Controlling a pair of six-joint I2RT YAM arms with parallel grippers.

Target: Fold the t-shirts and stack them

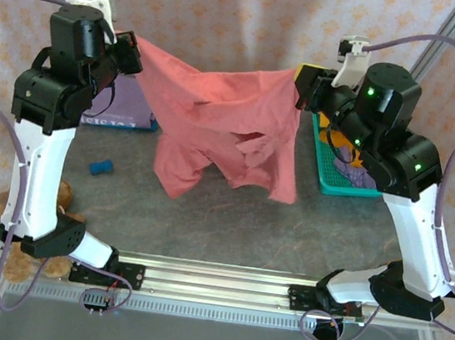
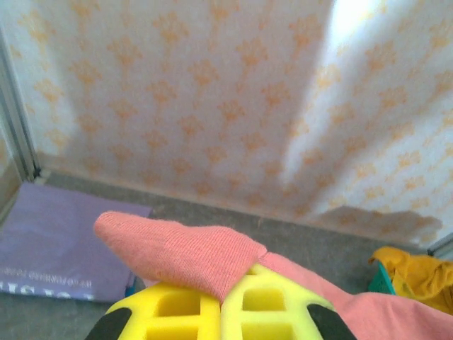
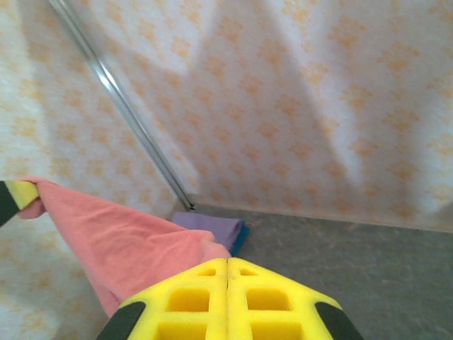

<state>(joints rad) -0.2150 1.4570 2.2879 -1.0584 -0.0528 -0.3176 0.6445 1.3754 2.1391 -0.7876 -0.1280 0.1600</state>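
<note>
A dusty red t-shirt (image 1: 226,119) hangs in the air above the table, stretched between my two grippers. My left gripper (image 1: 134,47) is shut on its left corner; in the left wrist view the red cloth (image 2: 184,251) is pinched between the yellow fingers (image 2: 177,312). My right gripper (image 1: 303,84) is shut on the right corner, and the cloth (image 3: 120,241) trails off to the left of its closed jaws (image 3: 227,262). A folded lavender t-shirt (image 1: 126,111) lies at the back left. A mustard orange t-shirt (image 2: 417,273) and a lavender one (image 1: 355,172) lie in the basket.
The teal mesh basket (image 1: 327,176) stands at the right, partly under my right arm. A small blue object (image 1: 100,167) lies on the grey table near my left arm. A brown teddy bear (image 1: 63,195) sits behind the left arm's base. Patterned walls close in the back and sides.
</note>
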